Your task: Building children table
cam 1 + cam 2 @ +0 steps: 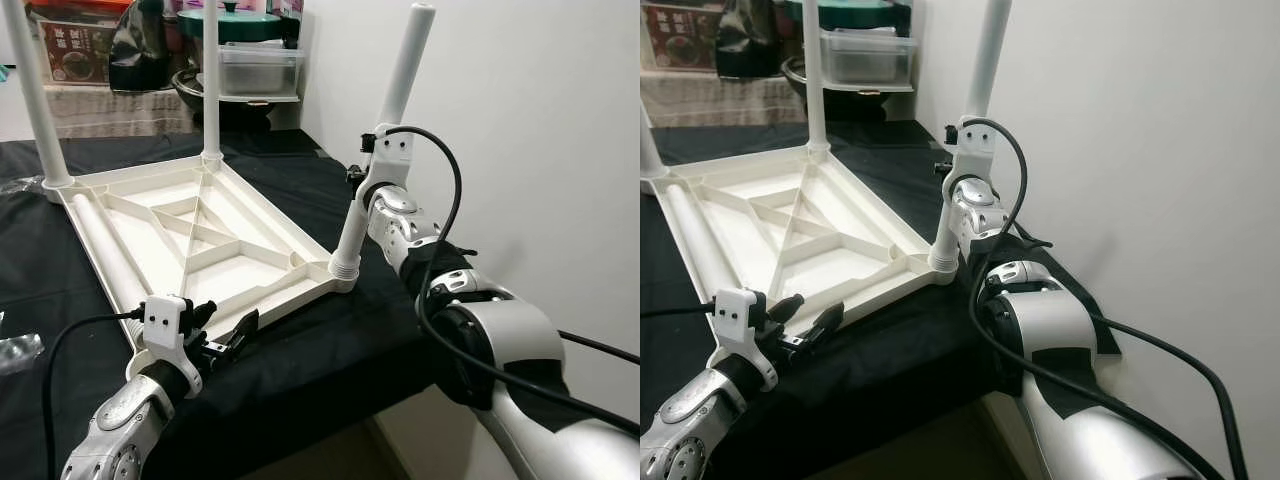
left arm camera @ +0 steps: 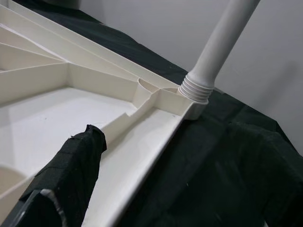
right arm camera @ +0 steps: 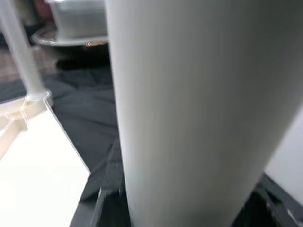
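The upturned white ribbed plastic tabletop [image 1: 190, 235] is lying on the black cloth [image 1: 300, 340]. The right gripper [image 1: 362, 172] is clamping the tilted white plastic leg [image 1: 385, 130] standing in the corner socket below it. The left gripper [image 1: 222, 338], fingers parted, is straddling the tabletop's near edge

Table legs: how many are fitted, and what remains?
Two far legs stand in the upturned tabletop. The right tool grips a third leg at its corner socket, threads showing. A fourth leg lies in the tabletop, unfitted; the left tool rests at the near edge.
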`<state>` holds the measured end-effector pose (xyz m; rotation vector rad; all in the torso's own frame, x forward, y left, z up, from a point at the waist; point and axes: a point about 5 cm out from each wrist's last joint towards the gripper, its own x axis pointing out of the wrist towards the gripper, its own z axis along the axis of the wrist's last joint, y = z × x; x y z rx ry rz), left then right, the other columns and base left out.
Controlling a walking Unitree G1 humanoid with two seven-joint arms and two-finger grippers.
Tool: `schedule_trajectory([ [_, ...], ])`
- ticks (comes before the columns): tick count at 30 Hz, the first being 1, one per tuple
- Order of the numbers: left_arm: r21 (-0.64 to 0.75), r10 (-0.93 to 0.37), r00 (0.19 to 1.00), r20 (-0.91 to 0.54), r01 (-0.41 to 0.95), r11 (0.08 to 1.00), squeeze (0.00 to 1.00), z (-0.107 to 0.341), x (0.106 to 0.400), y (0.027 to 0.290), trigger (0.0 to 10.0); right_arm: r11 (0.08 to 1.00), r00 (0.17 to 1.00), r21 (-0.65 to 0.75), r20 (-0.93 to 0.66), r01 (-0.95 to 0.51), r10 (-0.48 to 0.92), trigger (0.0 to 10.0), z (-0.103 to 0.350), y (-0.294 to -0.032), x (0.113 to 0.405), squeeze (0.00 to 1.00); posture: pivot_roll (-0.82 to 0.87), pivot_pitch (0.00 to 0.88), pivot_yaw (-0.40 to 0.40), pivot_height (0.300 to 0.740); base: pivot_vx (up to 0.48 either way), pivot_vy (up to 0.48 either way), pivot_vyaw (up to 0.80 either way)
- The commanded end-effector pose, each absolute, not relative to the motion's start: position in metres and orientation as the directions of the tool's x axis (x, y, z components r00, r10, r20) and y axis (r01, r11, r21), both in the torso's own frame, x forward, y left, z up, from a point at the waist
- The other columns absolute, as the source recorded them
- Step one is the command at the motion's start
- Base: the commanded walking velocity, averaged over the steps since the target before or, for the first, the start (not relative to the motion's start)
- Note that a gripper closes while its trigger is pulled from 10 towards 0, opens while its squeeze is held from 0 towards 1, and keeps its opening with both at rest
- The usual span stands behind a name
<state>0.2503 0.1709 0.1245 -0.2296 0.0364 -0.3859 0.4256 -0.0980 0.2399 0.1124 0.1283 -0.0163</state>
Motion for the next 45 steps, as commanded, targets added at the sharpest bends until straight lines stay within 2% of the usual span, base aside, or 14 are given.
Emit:
schedule_trajectory([
  [1,-0.221,-0.385,0.923,0.016,0.379,0.899,0.0,0.127,0.25,0.168,10.0,0.993,0.975,0.115,-0.224,0.037,-0.01,10.0,0.217,-0.101,0.422,0.0,0.07,0.0,-0.166,0.74,0.259,0.0,0.0],
  [45,-0.235,-0.414,0.91,0.027,0.408,0.882,0.0,0.127,0.251,0.162,10.0,0.993,0.979,0.117,-0.205,0.014,0.01,10.0,0.227,-0.103,0.424,0.0,0.07,0.0,-0.177,0.74,0.017,0.0,0.0],
])
